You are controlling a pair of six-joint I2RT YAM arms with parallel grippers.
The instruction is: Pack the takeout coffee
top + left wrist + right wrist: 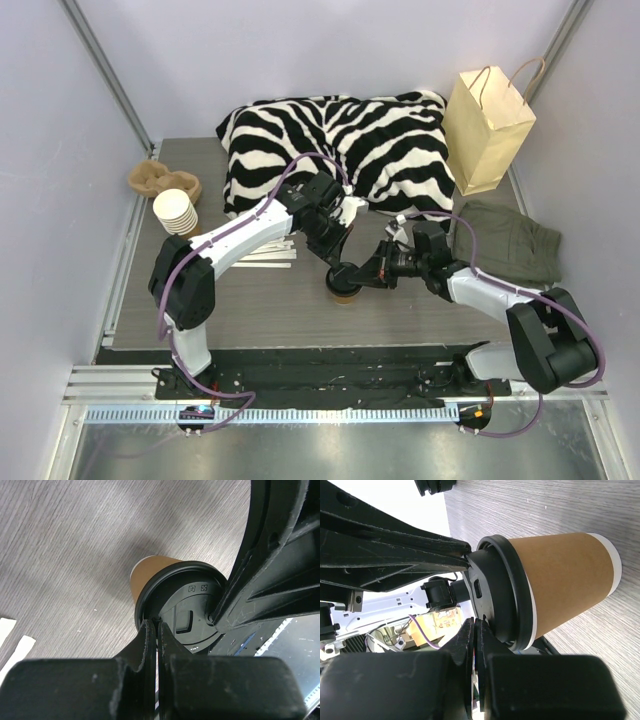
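Note:
The takeout coffee (347,291), a brown kraft cup (560,580) with a black lid (185,605), stands upright on the grey wood table (260,310) between the two arms. My left gripper (336,262) comes down from the upper left. It is shut, and its tips (156,625) rest on the lid's rim. My right gripper (360,276) reaches in from the right, also shut, with its tips (477,622) against the lid's edge. Nothing shows between either pair of fingers. In the right wrist view the left gripper's fingers (395,550) touch the lid's top.
A kraft paper bag (487,128) stands at the back right beside a zebra-striped pillow (340,140). A folded green cloth (510,240) lies to the right. At the left are a stack of lidless cups (176,212), a pulp carrier (160,180) and white strips (265,255).

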